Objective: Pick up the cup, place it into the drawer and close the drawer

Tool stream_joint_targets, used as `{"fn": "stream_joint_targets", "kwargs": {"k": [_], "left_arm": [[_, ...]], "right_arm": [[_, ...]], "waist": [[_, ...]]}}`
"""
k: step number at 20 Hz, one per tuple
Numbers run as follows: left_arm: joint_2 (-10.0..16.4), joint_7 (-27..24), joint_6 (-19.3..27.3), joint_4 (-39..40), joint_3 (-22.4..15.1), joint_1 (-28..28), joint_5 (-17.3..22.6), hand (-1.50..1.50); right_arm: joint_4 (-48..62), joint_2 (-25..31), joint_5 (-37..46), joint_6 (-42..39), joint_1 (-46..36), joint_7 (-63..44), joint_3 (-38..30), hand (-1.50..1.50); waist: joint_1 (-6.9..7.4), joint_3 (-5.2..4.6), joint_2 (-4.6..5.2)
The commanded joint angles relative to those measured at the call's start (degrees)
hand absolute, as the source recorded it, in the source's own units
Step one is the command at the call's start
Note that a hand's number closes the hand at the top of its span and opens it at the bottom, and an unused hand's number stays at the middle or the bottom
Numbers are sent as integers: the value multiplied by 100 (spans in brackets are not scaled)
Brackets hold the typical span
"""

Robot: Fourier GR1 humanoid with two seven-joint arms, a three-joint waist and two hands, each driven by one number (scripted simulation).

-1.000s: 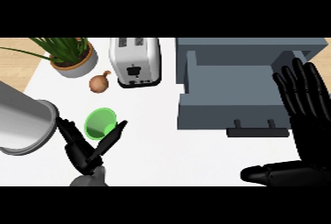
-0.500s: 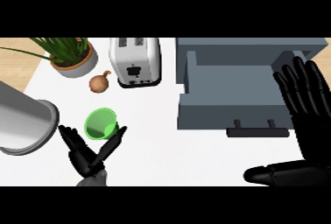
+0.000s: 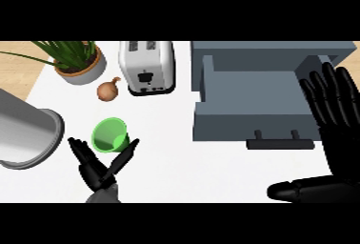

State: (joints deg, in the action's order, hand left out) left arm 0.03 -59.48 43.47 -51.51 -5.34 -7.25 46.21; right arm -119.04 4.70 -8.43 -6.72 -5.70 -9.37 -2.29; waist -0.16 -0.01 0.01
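Observation:
A green cup [image 3: 110,135] stands upright on the white counter, its mouth facing up. My left hand [image 3: 100,169] is just below it, open, its thumb and fingers spread in a V under the cup's lower edge, apart from it or barely touching. The grey drawer [image 3: 255,125] stands open at the right, its handle [image 3: 277,141] on the front. My right hand [image 3: 336,109] is open, fingers straight, over the drawer's right side, with its thumb [image 3: 299,189] low at the right.
A large metal pot [image 3: 25,134] sits at the left edge, close to the cup. A toaster [image 3: 146,66], an onion [image 3: 107,90] and a potted plant [image 3: 76,61] stand along the back.
My left hand has dropped slightly lower and a little to the right under the cup. The right hand and the cup have barely shifted.

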Motion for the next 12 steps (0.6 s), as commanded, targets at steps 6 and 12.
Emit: {"fn": "stream_joint_targets", "kwargs": {"k": [6, 12], "left_arm": [[-3, -349, -622, 619, 391, -451, 44, -150], [-2, -716, -1248, 1858, 924, -1239, 246, -150]], "right_arm": [[49, -107, 107, 32, 17, 82, 108, -150], [-136, -96, 62, -30, 132, 37, 141, -150]], "waist": [[3, 0, 0], [-38, -4, 10]]}}
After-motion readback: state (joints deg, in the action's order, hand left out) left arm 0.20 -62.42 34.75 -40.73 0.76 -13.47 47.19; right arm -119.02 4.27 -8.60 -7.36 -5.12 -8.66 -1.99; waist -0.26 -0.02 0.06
